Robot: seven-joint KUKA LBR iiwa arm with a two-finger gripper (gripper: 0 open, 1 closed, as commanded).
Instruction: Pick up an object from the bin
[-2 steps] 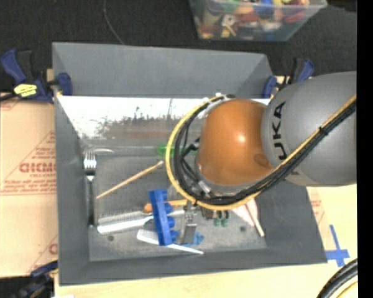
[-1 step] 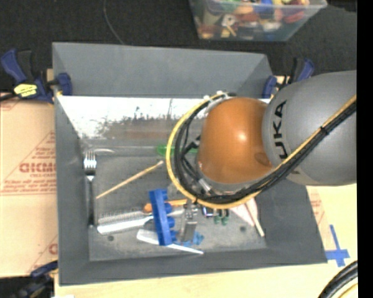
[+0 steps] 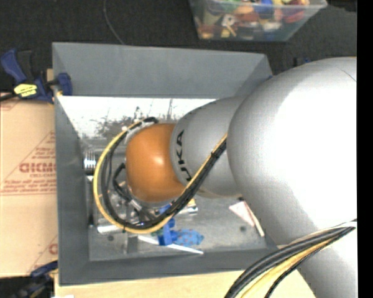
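**Mia:** What is on the left of the grey bin [image 3: 71, 166]?

**Ben:** A little shiny metal roll [image 3: 89, 162]. It lies close to the left wall, on its own. Nothing is touching it.

**Mia:** And next to that?

**Ben:** The gripper [image 3: 125, 208]. It is low down, near the floor of the bin. I think it is down there because it wants to grab something.

**Mia:** Is it grabbing something now?

**Ben:** I can't tell. The orange cover [image 3: 150, 161] on the wrist sits right above it and hides most of it. So I don't know if it is clenched, let go, or holding a thing.

**Mia:** Why is there a yellow loop?

**Ben:** That is the yellow cable [image 3: 101, 172]. It bends wide around the orange cover. I think the slack is there so it can bend when the wrist turns.

**Mia:** So which thing does it want?

**Ben:** I can't say for sure. The nearest things are a flat silver piece [image 3: 109, 230] just under it, and a blue toy [image 3: 174, 236] a bit to the right, near the front wall. The blue toy lies on a white flat strip [image 3: 181, 248].

**Mia:** Anything more to the right?

**Ben:** A pale card [image 3: 246, 216] lies flat on the floor, away from the gripper. Then the big silver arm [image 3: 286, 148] comes in from the right and covers the rest.
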